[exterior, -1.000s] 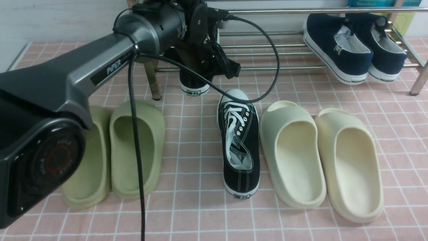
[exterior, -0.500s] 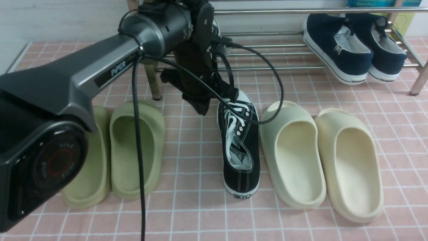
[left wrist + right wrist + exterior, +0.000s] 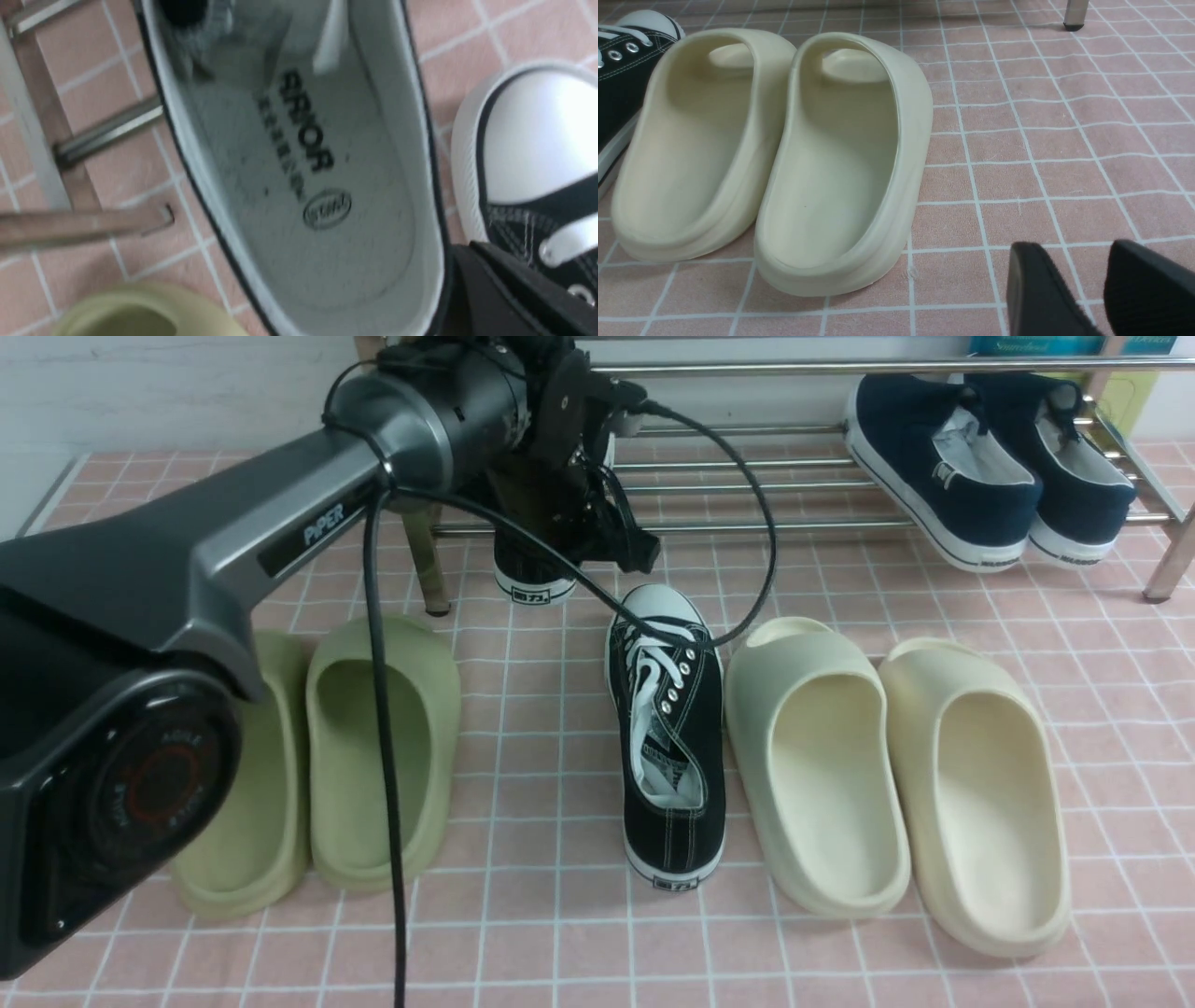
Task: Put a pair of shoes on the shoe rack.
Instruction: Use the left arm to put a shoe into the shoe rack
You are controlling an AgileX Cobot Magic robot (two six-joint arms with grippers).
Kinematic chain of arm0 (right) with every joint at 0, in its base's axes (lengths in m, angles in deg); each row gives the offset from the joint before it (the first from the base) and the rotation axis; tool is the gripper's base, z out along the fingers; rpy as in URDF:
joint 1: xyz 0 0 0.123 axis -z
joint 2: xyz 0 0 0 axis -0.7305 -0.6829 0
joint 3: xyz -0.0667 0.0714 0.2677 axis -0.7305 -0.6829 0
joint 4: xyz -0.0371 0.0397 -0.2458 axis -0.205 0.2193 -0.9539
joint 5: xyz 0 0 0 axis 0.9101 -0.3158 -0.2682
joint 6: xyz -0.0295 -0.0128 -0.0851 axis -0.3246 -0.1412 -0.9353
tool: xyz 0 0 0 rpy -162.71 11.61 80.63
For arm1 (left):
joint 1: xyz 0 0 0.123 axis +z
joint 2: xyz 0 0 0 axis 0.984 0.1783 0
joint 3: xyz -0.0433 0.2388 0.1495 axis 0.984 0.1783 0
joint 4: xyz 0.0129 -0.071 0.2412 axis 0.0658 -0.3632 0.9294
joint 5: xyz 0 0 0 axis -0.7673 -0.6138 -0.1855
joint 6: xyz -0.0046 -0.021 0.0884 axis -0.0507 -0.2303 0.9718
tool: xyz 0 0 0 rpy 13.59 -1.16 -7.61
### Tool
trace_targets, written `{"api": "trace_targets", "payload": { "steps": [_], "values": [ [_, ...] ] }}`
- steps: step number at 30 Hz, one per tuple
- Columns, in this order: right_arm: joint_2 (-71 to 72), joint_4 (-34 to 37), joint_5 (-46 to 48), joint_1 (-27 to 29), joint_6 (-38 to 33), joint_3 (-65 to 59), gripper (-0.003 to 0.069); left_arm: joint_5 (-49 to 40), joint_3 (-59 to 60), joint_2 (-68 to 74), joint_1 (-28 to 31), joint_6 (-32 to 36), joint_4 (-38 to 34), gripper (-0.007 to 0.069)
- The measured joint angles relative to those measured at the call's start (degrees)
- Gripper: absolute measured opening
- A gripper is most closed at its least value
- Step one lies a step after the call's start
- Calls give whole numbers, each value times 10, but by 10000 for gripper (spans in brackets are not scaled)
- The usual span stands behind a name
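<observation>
From where I stand, the first sneaker (image 3: 534, 581) sits at the left end of the shoe rack (image 3: 794, 526), its toe hidden behind the arm and its white heel hanging out past the front bar. The left claw (image 3: 597, 537) is right on top of it. The wrist camera looks straight into the insole with one black finger beside the collar, but I cannot tell whether the claw is clamped on the shoe or has let go. The second sneaker (image 3: 667, 737) lies on the pink tiled bench (image 3: 1027, 616), toe towards the rack, between the green and cream slippers. The right claw (image 3: 1069, 252) hangs low over the bench near the cream slippers (image 3: 812, 775), fingers apart and holding nothing.

My worry is that overhanging heel. If too little of the sole rests on the bars, the shoe could tip back and drop near the second sneaker's toe cap. The arm's cable (image 3: 766, 523) also loops down onto that sneaker's laces and might snag or drag it.

Half a second ago the left claw was lower, over the second sneaker's toe, and the heel strip was out of sight. Now the claw is up at the front bar and the heel shows beneath it.
</observation>
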Motion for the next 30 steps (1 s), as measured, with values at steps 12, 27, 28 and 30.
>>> {"api": "trace_targets", "payload": {
  "steps": [12,27,28,30],
  "values": [
    [0,0,0,0,0,0,237,-177,0,-33,-1,14,-29,20],
    [0,0,0,0,0,0,237,-35,0,-11,6,11,7,22],
    [0,0,0,0,0,0,237,-23,0,-11,5,5,7,22],
    [0,0,0,0,0,0,237,-16,0,-11,4,-5,9,22]
  ]
}}
